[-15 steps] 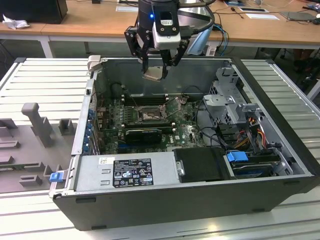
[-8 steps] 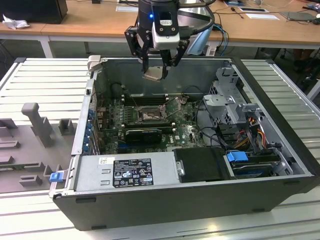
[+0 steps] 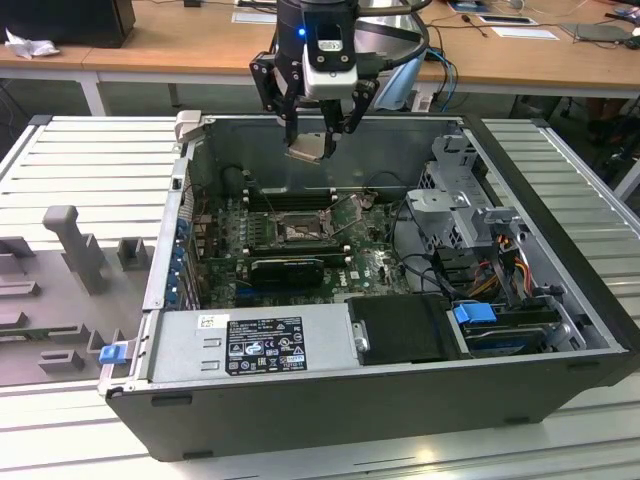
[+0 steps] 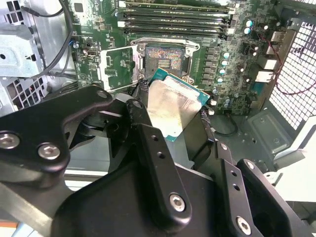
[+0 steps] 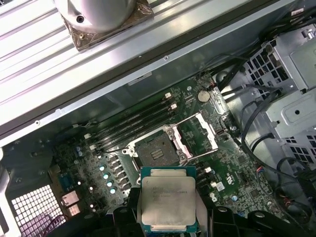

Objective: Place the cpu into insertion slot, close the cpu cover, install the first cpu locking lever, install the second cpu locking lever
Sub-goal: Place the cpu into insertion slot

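Observation:
My gripper (image 3: 316, 140) hangs over the open computer case, near its back wall, shut on the cpu (image 3: 308, 148). The cpu is a pale silvery square chip with a green edge, held flat by two opposite edges between my black fingers (image 5: 205, 210) in both wrist views (image 4: 174, 106) (image 5: 168, 197). The insertion slot (image 3: 298, 232) (image 4: 163, 57) (image 5: 155, 150) lies bare on the green motherboard, well below the chip. The cpu cover (image 4: 116, 66) (image 5: 200, 136) is swung open and stands beside the slot.
Long black memory slots (image 5: 131, 123) run along the slot's far side. A power supply (image 3: 250, 345) fills the case's front. A metal drive cage (image 3: 465, 215) with loose cables (image 3: 500, 270) sits at the exterior view's right. The case walls (image 3: 400, 135) ring the board.

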`<control>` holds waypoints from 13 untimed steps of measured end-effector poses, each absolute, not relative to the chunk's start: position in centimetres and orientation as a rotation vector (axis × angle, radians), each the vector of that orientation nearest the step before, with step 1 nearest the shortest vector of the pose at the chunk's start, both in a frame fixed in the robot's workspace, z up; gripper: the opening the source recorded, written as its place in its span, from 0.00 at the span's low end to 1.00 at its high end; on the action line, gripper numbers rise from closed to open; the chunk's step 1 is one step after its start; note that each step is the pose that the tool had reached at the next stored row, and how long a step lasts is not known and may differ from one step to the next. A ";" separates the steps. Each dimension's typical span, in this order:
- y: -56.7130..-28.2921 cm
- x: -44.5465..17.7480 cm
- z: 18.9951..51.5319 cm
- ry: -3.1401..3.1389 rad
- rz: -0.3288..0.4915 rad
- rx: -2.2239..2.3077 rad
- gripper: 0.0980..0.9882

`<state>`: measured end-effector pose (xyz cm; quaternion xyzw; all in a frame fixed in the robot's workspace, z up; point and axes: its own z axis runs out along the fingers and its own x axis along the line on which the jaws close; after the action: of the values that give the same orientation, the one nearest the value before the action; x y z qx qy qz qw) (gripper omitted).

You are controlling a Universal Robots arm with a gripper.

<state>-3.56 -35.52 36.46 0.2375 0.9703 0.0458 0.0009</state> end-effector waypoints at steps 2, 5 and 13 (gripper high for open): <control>-35.5 -3.6 36.5 3.044 0.144 0.754 0.48; -35.5 -3.6 36.4 3.041 0.144 0.766 0.48; -35.5 -3.6 36.4 3.031 0.144 0.801 0.48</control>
<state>-3.56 -35.52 36.42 0.2551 0.9658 0.0457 0.0018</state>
